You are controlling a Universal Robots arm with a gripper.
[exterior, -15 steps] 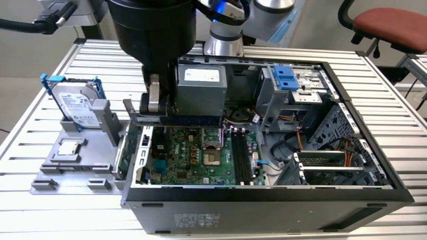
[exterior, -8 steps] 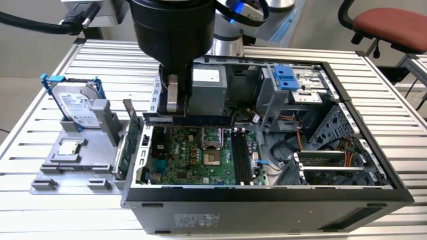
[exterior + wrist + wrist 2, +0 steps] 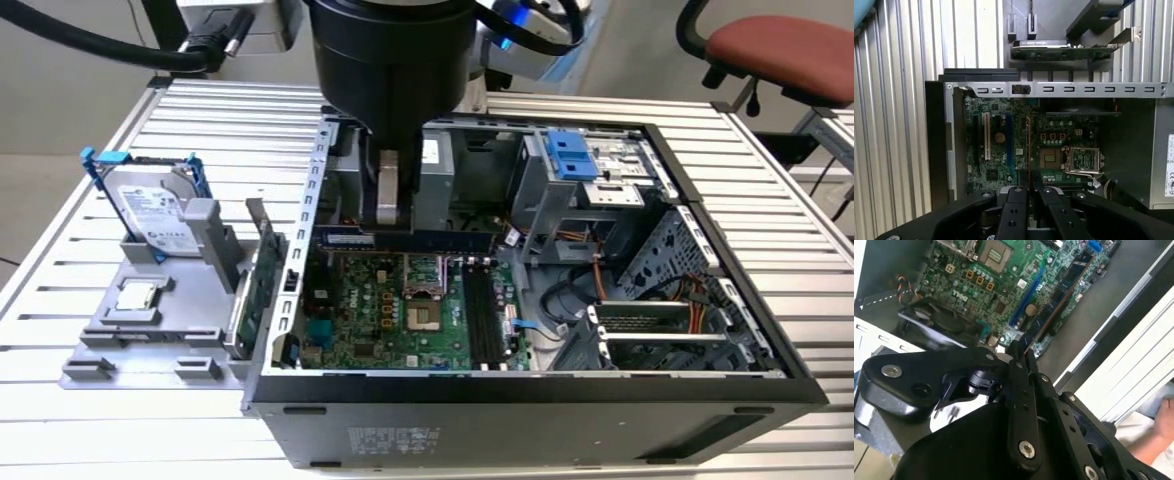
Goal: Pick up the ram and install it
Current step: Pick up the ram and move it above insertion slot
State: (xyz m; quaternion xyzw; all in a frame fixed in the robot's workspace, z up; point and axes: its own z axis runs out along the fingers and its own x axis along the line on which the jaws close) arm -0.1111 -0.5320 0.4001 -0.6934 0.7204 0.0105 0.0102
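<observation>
My claw pinched the ram tight, centre of the exterior view, over the motherboard.

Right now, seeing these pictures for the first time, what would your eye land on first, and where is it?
The black gripper reaches down into the open computer case, shut on the ram, a dark stick held over the green motherboard. On the exterior view's left, a grey holder on the slatted table carries a silver hard drive with blue brackets.
</observation>
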